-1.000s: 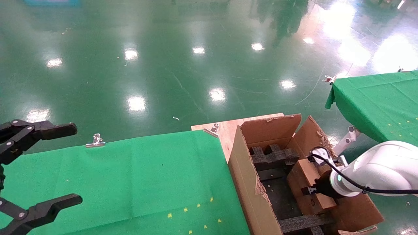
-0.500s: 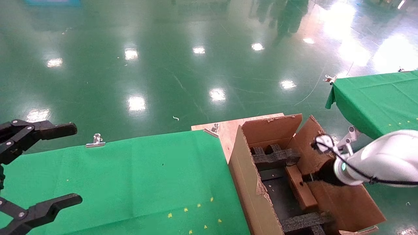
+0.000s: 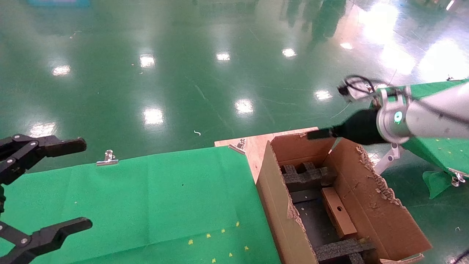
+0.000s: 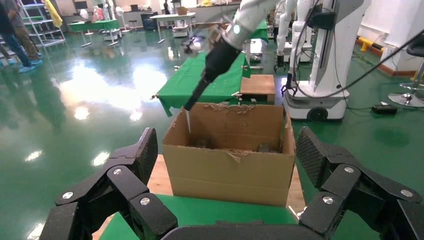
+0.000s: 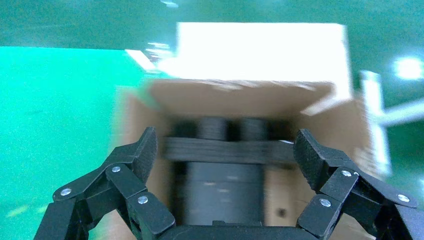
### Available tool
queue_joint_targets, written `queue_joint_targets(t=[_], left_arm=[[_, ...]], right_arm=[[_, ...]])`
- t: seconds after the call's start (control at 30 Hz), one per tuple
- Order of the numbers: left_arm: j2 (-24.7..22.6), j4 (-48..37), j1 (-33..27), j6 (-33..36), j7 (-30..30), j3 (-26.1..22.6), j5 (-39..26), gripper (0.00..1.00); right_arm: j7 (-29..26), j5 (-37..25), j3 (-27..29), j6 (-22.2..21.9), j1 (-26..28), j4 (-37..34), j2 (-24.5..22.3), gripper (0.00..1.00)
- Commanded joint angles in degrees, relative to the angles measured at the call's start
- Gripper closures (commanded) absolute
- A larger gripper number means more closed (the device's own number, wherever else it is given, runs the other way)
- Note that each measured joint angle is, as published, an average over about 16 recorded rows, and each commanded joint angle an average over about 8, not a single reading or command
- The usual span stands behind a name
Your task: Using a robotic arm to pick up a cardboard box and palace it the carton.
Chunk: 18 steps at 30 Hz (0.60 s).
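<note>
One cardboard box [image 3: 338, 212]: lying inside the carton [image 3: 381, 216], between black foam inserts [image 3: 307, 175]. Placement looks done. Right gripper [image 3: 318, 134]: above the carton's far flap, spread wide, empty. Left gripper [image 3: 47, 187]: open, empty, over the green bench [image 3: 154, 198].

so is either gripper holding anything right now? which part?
Nothing is held. The right gripper is open and empty above the carton; the cardboard box lies inside it, untouched. The left gripper is open over the green table.
</note>
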<state>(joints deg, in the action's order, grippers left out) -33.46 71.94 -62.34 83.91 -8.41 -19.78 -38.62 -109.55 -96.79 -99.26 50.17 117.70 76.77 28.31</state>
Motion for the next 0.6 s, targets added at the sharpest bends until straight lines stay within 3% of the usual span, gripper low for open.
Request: queue_joint_targets(t=[0.03, 0.17, 0.3, 0.6], left_arm=[[0.0, 0.0, 0.0, 0.0, 0.0, 0.0, 0.0, 0.0], [0.0, 0.0, 0.0, 0.0, 0.0, 0.0, 0.0, 0.0], [0.0, 0.0, 0.0, 0.0, 0.0, 0.0, 0.0, 0.0], [0.0, 0.0, 0.0, 0.0, 0.0, 0.0, 0.0, 0.0]], right_arm=[[4.5, 5.4, 1.6, 1.6, 2.3, 0.6, -0.3, 0.0], [10.6, 13.9, 3.9, 5.9, 4.9, 0.6, -0.9, 0.0], [12.0, 17.3, 4.9, 7.9, 5.9, 0.6, -1.2, 0.0], [11.7, 15.5, 5.0, 7.0, 4.5, 0.5, -1.0, 0.0]])
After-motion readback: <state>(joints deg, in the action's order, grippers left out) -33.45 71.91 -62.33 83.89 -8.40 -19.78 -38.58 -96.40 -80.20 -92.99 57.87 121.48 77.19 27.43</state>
